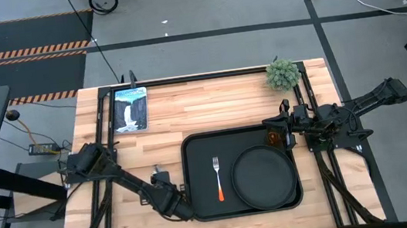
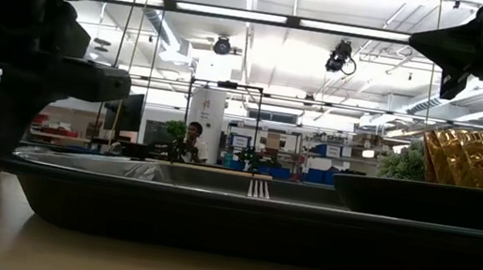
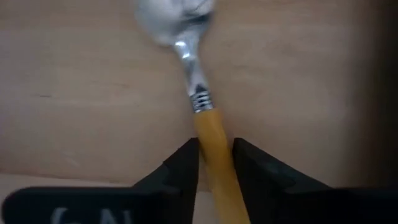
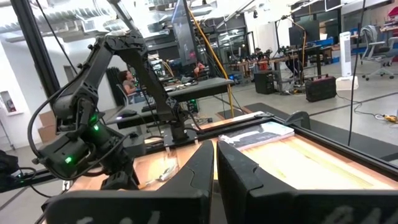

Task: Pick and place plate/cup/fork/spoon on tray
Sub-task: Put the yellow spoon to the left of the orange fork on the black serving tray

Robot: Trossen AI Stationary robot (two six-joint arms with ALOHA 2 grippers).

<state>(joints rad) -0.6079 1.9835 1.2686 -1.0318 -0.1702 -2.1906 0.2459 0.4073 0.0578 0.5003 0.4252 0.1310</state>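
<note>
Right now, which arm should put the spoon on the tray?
Left. The left gripper is shut on the yellow-orange handled silver spoon, just off the large black rectangular tray's left edge. The right gripper is at the tray's far right corner by the amber translucent cup.

left gripper point(image 1: 174, 203) clamped, right gripper point(image 1: 277, 134) pinched together
</note>
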